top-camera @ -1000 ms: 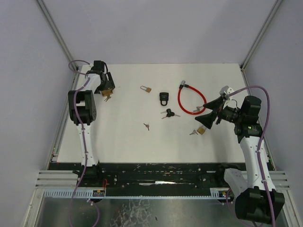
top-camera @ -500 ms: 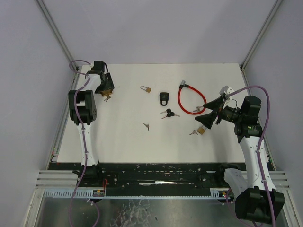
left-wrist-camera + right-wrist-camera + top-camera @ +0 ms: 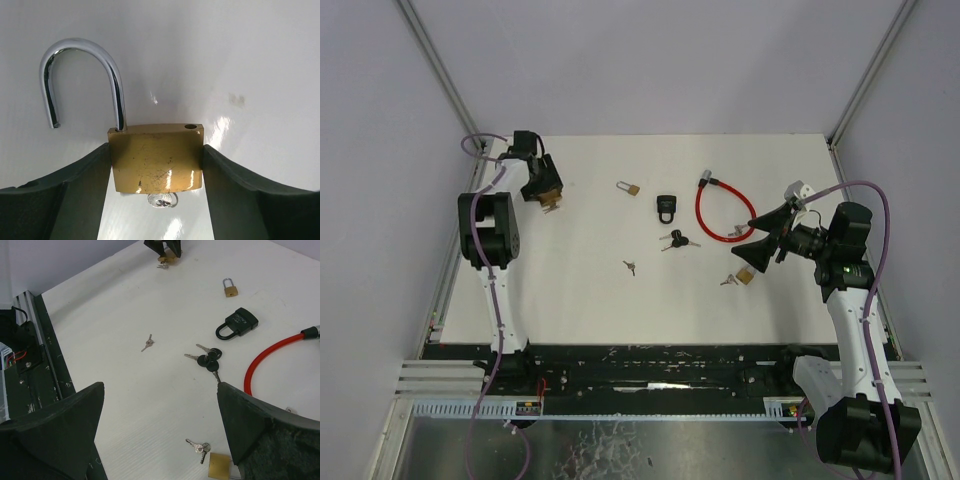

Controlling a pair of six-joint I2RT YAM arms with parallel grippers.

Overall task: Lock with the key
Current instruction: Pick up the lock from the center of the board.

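A brass padlock (image 3: 156, 157) with its steel shackle (image 3: 82, 50) swung open sits between the fingers of my left gripper (image 3: 156, 147), both dark pads pressing its sides. A silver key (image 3: 161, 200) hangs from the lock's underside. From above, the left gripper (image 3: 548, 192) holds this lock at the table's far left. My right gripper (image 3: 747, 240) hovers wide open at the right, nothing between its fingers (image 3: 60, 430).
On the white table lie a small shut brass padlock (image 3: 629, 188), a black padlock (image 3: 666, 208), a red cable lock (image 3: 720, 210), black-headed keys (image 3: 676, 240), a small loose key (image 3: 630, 267), and another brass padlock (image 3: 744, 276) with keys (image 3: 199, 447) under the right gripper.
The left gripper's jaws have narrowed onto the brass padlock, and the wrist has shifted slightly. The right arm has stayed still.
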